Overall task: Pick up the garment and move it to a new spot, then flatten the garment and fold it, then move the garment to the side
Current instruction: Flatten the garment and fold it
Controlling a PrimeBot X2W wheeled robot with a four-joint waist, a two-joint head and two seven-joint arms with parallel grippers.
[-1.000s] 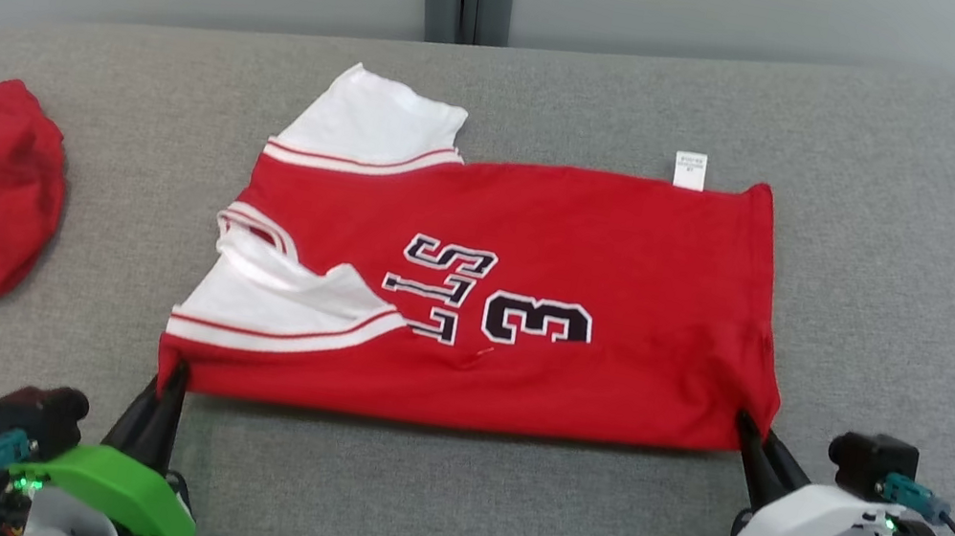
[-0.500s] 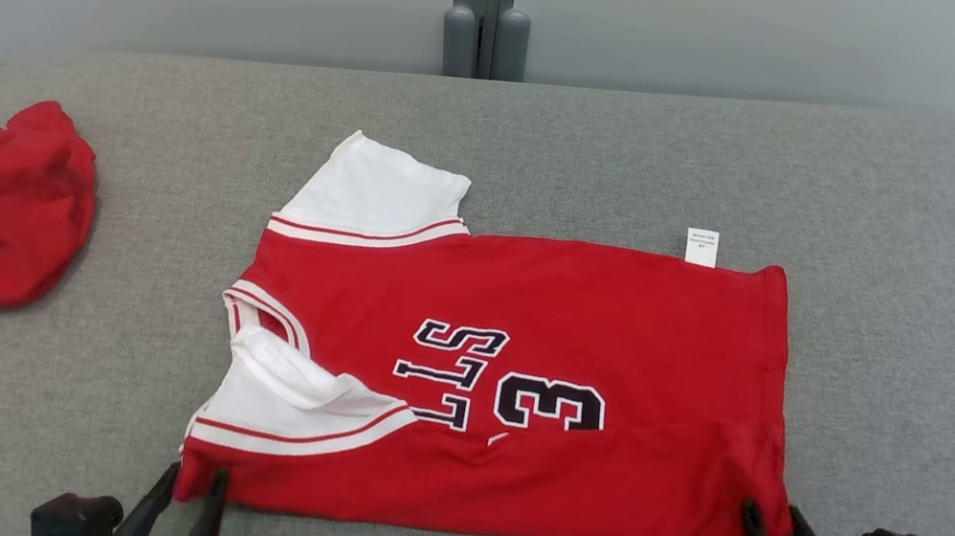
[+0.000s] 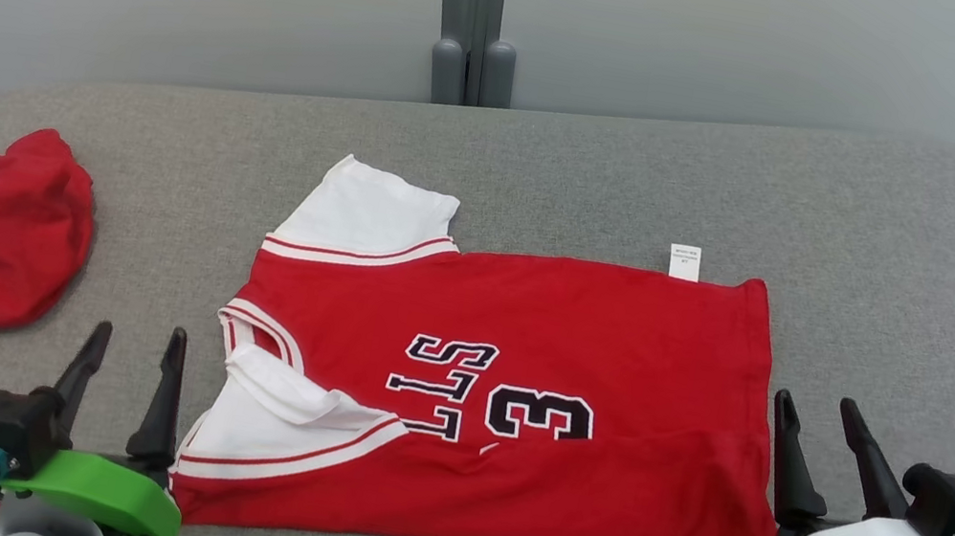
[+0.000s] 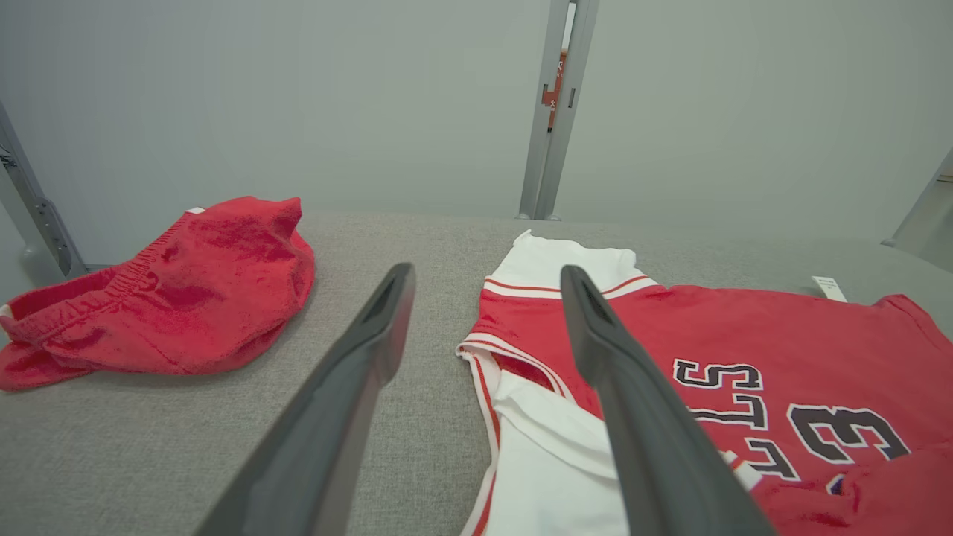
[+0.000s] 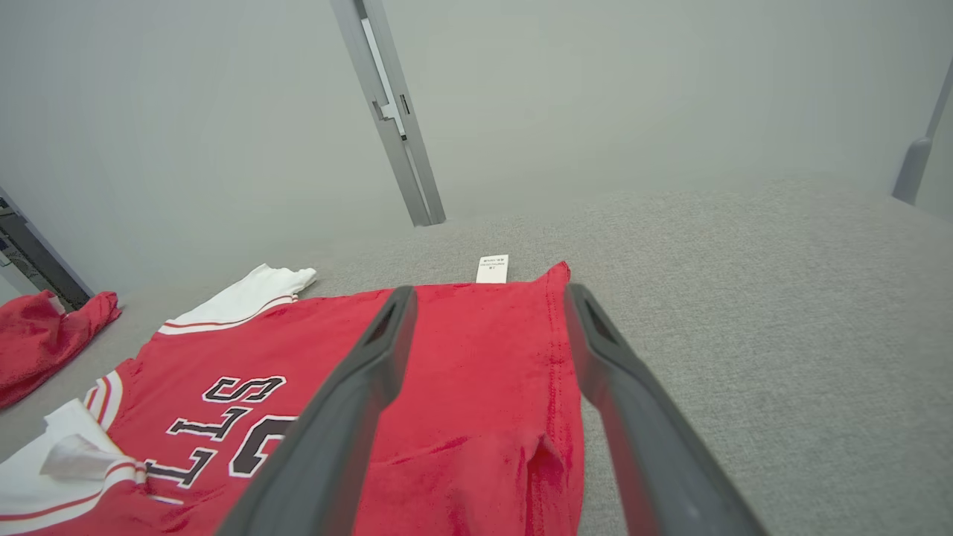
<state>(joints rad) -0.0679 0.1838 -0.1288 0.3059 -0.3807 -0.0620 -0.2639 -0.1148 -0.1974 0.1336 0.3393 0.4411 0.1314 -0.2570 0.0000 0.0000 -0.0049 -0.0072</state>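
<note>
flattening nearly done: left gripper point(image 3: 141, 331) and right gripper point(image 3: 815, 399) are hovering, jaws apart, flanking the garment point(image 3: 584, 325); folding is probably needing edge grasps.

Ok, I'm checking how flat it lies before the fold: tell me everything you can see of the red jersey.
The red jersey is soft knit-looking cloth with white sleeves striped red, black-and-white lettering and a 3, and a white tag at its far edge. It lies spread sideways on the grey cushion, near sleeve partly folded over, hem corner slightly rumpled. Nothing grips it.
</note>
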